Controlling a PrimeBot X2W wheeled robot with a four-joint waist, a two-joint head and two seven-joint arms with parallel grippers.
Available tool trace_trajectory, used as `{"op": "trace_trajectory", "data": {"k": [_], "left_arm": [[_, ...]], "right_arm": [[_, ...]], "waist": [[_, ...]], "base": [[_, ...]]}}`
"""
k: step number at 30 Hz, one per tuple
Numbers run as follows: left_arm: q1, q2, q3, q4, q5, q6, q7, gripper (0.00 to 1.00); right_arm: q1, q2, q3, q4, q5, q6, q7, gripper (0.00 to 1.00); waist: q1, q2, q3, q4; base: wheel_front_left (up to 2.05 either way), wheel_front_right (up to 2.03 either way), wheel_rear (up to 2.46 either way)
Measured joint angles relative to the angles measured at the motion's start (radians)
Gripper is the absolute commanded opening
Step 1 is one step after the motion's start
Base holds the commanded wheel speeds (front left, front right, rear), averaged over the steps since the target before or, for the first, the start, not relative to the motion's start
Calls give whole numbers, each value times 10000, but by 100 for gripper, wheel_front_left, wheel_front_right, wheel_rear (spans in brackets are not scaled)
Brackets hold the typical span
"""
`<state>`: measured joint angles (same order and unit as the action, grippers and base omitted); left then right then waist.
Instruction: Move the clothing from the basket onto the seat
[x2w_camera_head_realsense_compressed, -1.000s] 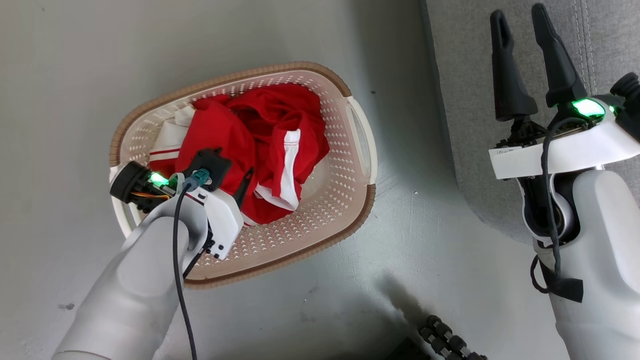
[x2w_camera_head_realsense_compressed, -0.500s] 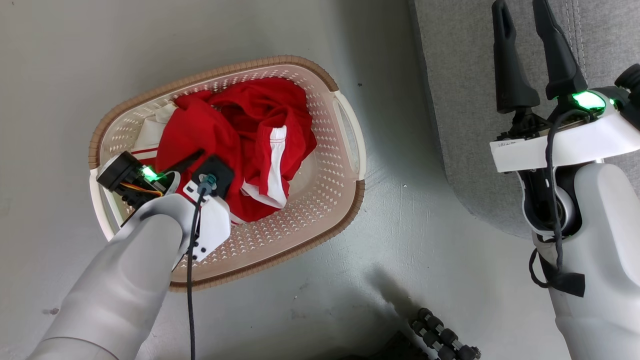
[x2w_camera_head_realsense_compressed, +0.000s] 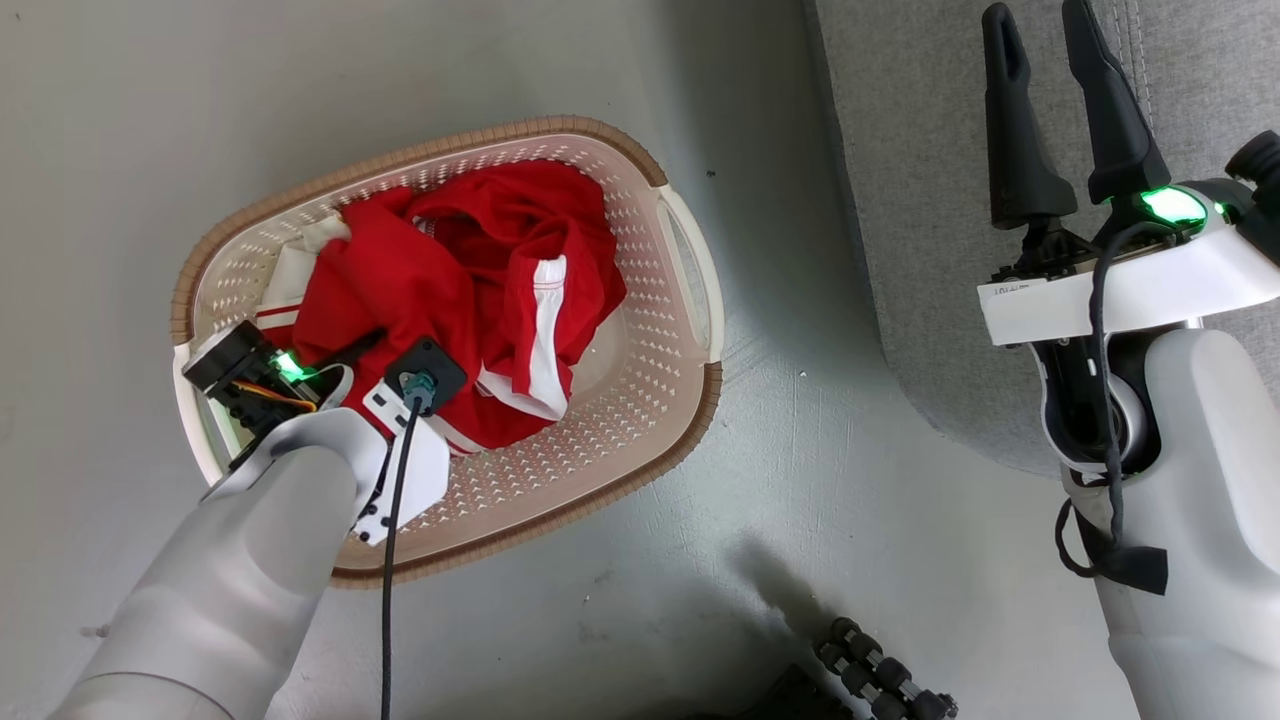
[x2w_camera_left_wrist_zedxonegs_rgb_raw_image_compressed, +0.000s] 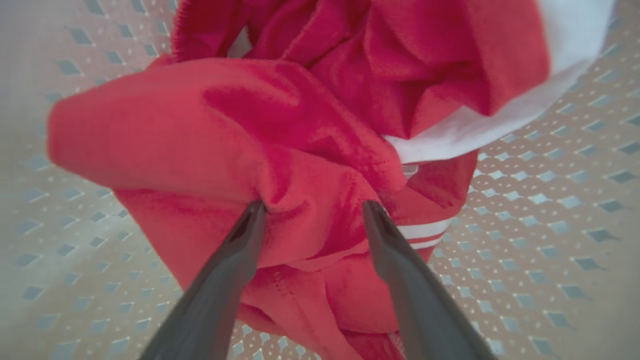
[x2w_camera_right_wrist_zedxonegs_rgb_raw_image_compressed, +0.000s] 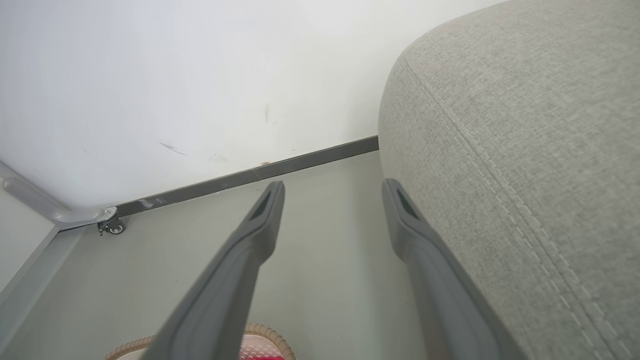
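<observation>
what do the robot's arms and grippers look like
The left arm and right arm are pale grey shells with white wrist housings, green lights and a black cable each. The left gripper and right gripper each have two long, dark, tapering fingers. The right wrist bears a white label with writing.

My two forearms (x2w_camera_head_realsense_compressed: 230, 590) are smooth pale-grey moulded shells. Each wrist carries a white plastic bracket (x2w_camera_head_realsense_compressed: 1130, 295) with a green indicator light (x2w_camera_head_realsense_compressed: 1172, 205). The left bracket (x2w_camera_head_realsense_compressed: 415, 470) shows small dark screw holes (x2w_camera_head_realsense_compressed: 372, 520); a thin black cable (x2w_camera_head_realsense_compressed: 387, 600) plugs into a teal connector (x2w_camera_head_realsense_compressed: 419, 387) there, beside orange and yellow wires (x2w_camera_head_realsense_compressed: 275, 397). The right bracket bears a handwritten paper label (x2w_camera_head_realsense_compressed: 1010, 292). My left gripper (x2w_camera_left_wrist_zedxonegs_rgb_raw_image_compressed: 314, 206) and right gripper (x2w_camera_right_wrist_zedxonegs_rgb_raw_image_compressed: 334, 187) each have two long, dark, tapering fingers (x2w_camera_right_wrist_zedxonegs_rgb_raw_image_compressed: 235, 265).
</observation>
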<state>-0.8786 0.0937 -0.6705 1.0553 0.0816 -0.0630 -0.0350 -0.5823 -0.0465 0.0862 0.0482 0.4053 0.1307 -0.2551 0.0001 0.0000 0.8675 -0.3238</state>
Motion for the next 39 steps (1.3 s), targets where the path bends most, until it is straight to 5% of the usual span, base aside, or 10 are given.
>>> {"op": "trace_trajectory", "data": {"k": [23, 25, 27, 39], "left_arm": [[-628, -63, -61, 867, 176, 562, -408, 100], [-644, -54, -61, 955, 176, 562, -474, 40], [-665, -58, -61, 1003, 176, 575, -512, 0], [-759, -313, -71, 1083, 150, 644, -798, 0]], "right_arm": [[8, 10, 217, 58, 71, 0, 0, 100], [8, 10, 215, 59, 71, 0, 0, 100], [8, 12, 213, 59, 71, 0, 0, 100], [6, 13, 163, 58, 71, 0, 0, 100]], "waist": [[-1, 0, -57, -134], [-1, 0, -49, -150], [0, 0, -47, -158], [0, 0, -150, -78]], "base": [[0, 0, 0], [0, 0, 0], [0, 0, 0], [0, 0, 0]]}}
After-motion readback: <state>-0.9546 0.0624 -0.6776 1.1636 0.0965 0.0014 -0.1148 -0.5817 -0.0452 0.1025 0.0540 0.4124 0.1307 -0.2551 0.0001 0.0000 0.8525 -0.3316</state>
